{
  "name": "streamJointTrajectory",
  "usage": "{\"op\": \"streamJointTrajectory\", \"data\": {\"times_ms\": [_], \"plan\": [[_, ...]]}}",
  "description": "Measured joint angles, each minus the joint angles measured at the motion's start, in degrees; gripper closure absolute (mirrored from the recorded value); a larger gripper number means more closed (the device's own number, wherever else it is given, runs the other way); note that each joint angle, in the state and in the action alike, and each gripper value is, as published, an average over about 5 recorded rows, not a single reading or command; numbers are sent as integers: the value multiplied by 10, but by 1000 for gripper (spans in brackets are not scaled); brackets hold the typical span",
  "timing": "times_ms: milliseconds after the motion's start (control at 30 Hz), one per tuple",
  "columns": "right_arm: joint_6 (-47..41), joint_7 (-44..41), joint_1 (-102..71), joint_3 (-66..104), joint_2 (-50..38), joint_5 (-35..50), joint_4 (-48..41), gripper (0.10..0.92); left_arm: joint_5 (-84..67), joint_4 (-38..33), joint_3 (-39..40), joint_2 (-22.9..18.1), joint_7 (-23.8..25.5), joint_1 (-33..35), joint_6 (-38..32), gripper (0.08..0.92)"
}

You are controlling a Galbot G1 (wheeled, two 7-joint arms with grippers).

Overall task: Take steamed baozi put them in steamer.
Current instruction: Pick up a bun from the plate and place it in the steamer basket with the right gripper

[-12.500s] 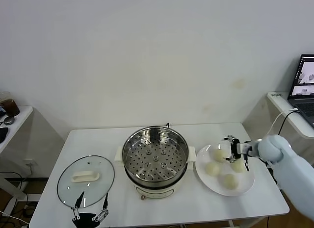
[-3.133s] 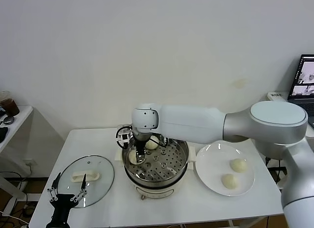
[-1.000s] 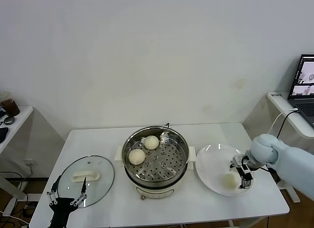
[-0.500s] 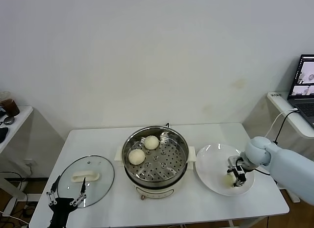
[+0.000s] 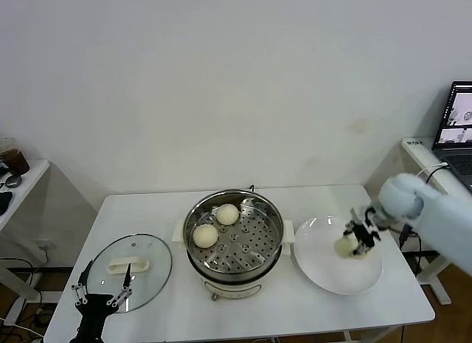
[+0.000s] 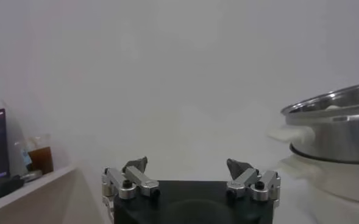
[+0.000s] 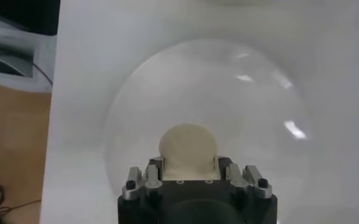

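The steamer, a shiny perforated basket on a white cooker base, stands mid-table and holds two baozi, one at the back and one at the left. My right gripper is shut on a third baozi and holds it above the white plate. In the right wrist view this baozi sits between the fingers over the plate. One other bun is on the plate, behind the gripper. My left gripper is open and parked at the front left; it also shows in the left wrist view.
A round glass lid with a white handle lies on the table left of the steamer, just beyond the left gripper. The steamer's side shows in the left wrist view. A laptop stands on a side desk at the far right.
My right gripper closed on a baozi on the plate and has lifted it up and slightly back. The left arm has moved up and sideways.
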Motion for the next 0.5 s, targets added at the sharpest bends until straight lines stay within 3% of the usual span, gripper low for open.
{"op": "streamJointTrajectory", "data": {"times_ms": [500], "plan": [[63,28,217,-149,164,118,44,483,-4,0,2,4,0,-12,0,177]]}}
